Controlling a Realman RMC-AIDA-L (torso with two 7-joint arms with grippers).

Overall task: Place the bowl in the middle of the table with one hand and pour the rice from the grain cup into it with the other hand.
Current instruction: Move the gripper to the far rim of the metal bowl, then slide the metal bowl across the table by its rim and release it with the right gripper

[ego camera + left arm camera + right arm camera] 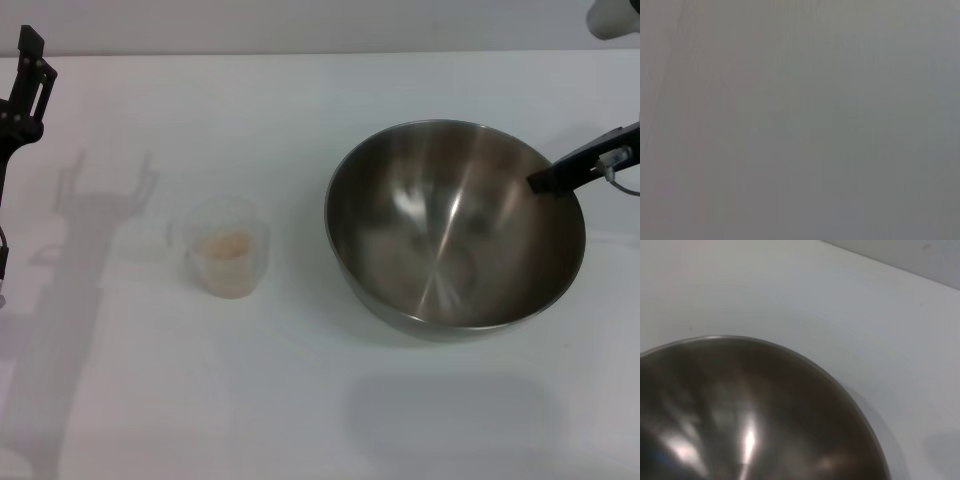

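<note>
The steel bowl (455,225) is right of the table's (300,400) middle. It is tilted, and its shadow lies right beside it on the white top. My right gripper (548,180) is shut on its right rim, with one dark finger reaching inside. In the right wrist view the bowl's (740,410) inner wall fills the lower left of the frame. The clear grain cup (228,250) stands upright left of centre, with pale rice (229,245) in its lower part. Raised at the far left edge, well away from the cup, my left gripper (30,60) casts a shadow with two fingers spread apart.
The table's far edge (300,52) runs along the back, against a grey wall. A white object (612,18) pokes in at the top right corner. The left wrist view shows only a plain grey surface.
</note>
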